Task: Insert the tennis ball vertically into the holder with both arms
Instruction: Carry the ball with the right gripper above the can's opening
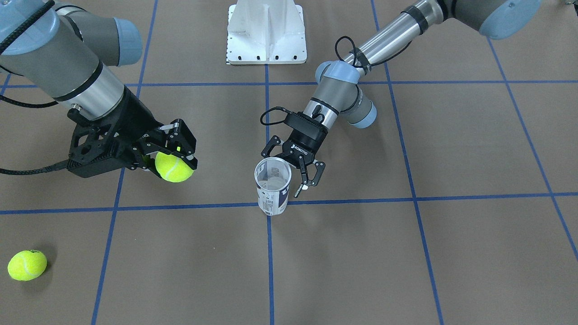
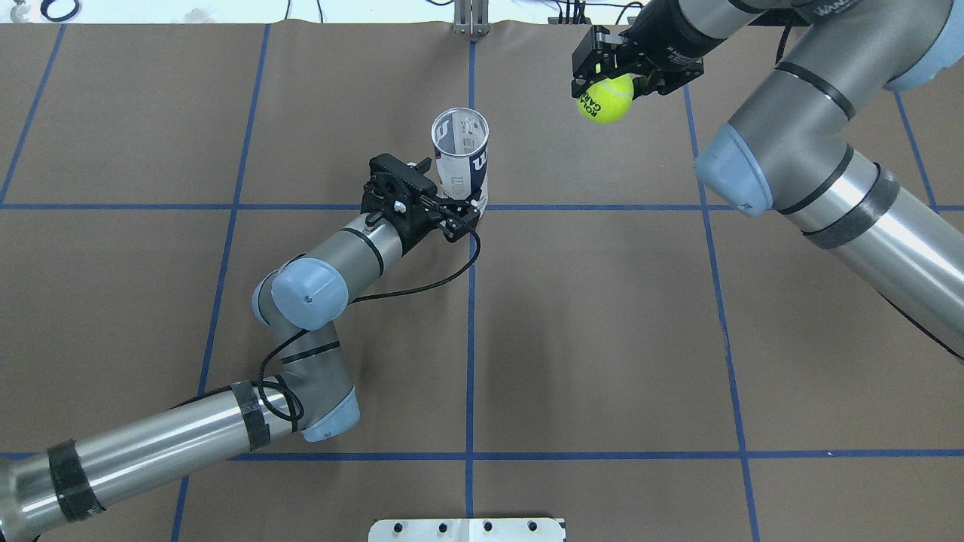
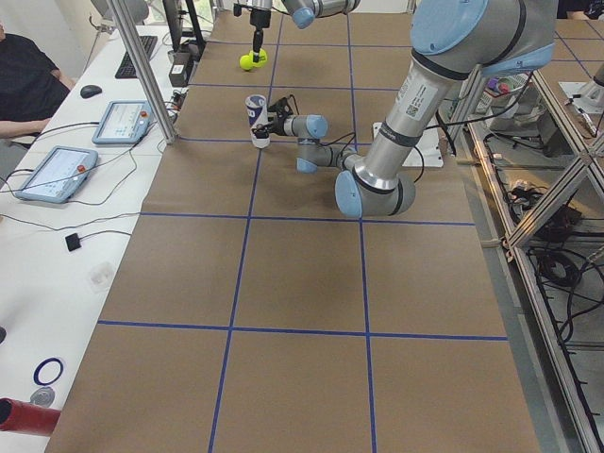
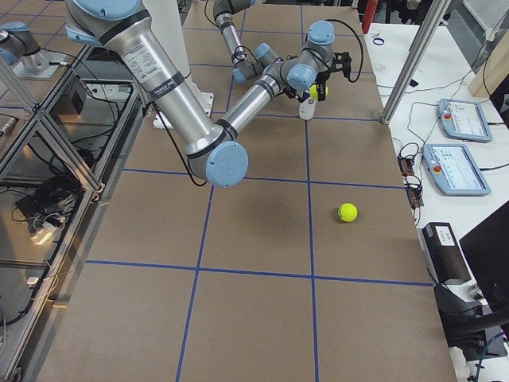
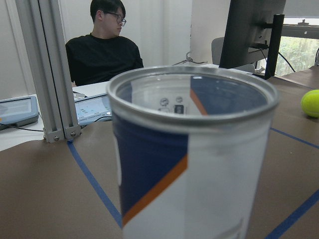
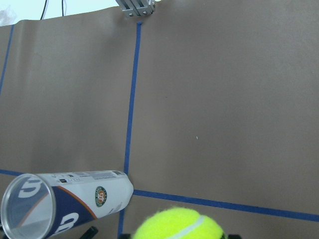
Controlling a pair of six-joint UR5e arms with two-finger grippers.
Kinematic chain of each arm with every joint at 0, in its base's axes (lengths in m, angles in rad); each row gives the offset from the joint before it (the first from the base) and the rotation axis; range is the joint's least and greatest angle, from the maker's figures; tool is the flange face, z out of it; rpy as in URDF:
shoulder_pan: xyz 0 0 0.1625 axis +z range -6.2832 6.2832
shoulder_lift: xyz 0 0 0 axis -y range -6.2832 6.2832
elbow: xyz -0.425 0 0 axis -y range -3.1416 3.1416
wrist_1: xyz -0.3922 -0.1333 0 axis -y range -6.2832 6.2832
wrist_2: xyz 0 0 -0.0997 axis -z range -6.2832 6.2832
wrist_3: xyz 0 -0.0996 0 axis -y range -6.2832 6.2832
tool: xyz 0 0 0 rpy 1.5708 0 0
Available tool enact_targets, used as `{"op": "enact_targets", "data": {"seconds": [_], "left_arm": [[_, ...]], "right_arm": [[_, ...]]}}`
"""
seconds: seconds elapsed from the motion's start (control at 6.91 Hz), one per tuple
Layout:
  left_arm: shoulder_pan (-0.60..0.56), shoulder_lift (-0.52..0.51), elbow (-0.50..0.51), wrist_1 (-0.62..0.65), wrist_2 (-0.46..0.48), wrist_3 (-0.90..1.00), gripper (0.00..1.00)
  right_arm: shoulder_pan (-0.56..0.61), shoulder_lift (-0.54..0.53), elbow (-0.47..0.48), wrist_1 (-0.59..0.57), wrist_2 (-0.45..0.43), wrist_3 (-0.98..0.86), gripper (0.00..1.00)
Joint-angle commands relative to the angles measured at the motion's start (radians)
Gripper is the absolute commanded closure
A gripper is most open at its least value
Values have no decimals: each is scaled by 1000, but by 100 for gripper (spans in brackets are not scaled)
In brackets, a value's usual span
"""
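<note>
Paper-covered table [image 1: 451,253], ruled in blue tape, seen from across the robot. The right arm [image 1: 67,63] is raised over the table, and its right gripper [image 1: 176,151] is clamped on a tennis ball [image 1: 174,168]. The ball is carried clear of the surface and well to one side of the can [image 1: 272,196], so it is not yet above the mouth.

The left arm [image 1: 384,43] reaches in low and level, and its left gripper [image 2: 449,197] has its jaws spread wide to either side of the can's lower wall. A slim gap shows at one finger, so the can seems bracketed rather than squeezed. This low position probably serves to steady the can while leaving its mouth free.

The can stands upright and open end up on a tape crossing, which gives a straight vertical drop. A second ball [image 1: 27,265] lies loose on the table, far from both arms.
</note>
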Motion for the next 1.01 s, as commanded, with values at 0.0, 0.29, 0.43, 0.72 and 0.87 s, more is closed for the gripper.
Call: {"op": "enact_targets", "data": {"seconds": [0.0, 0.29, 0.43, 0.72, 0.87], "left_arm": [[0, -15, 33, 5, 9, -3, 1], [11, -44, 48, 5, 10, -3, 1], [12, -54, 50, 5, 10, -3, 1], [11, -61, 60, 7, 10, -3, 1], [11, -61, 60, 7, 10, -3, 2]], "right_arm": [[-15, 30, -11, -3, -2, 4, 100], [-26, 77, -35, -31, -4, 4, 100], [-27, 100, -54, -31, -4, 5, 100], [-38, 166, -84, -32, -4, 62, 100], [-44, 201, -113, -35, -7, 65, 100]]}}
